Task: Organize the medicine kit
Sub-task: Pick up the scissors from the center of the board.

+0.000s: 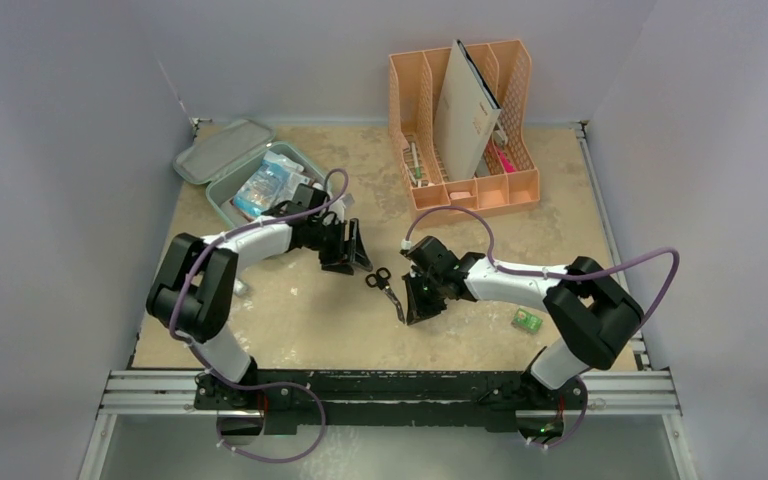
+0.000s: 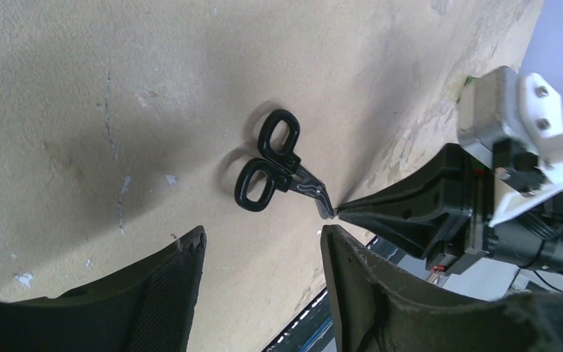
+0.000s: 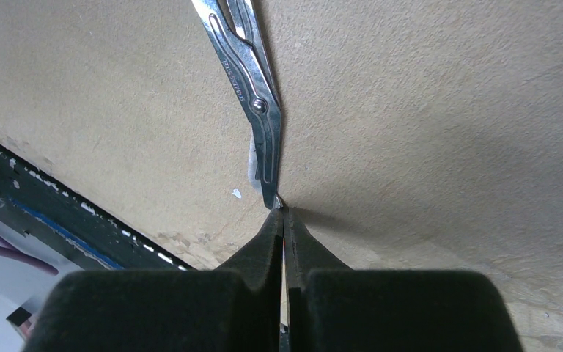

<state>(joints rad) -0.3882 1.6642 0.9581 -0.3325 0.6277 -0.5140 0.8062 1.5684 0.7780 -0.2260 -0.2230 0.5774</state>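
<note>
The right wrist view alone shows the grip up close: the right gripper has its fingertips pressed together on the very tip of the steel blades of the scissors, with "stainless steel" stamped along one blade. The left wrist view adds the other end, the two black loop handles of the scissors over the bare table, and the left gripper just short of them, its two padded fingers set fairly wide apart with nothing between them. Only the top view takes in the containers. The medicine kit lies at the table's far left corner, its mint-green lid swung back flat and its tray filled with clear and blue-white wrapped packets. A peach-orange file organizer stands at the far edge right of centre, holding an upright grey folder, with pens and a pink item in its low front compartments. A small green box lies near the right edge. Both arms reach inward towards the table's middle, the left elbow bent by the kit and the right forearm angled down to the scissors.
</note>
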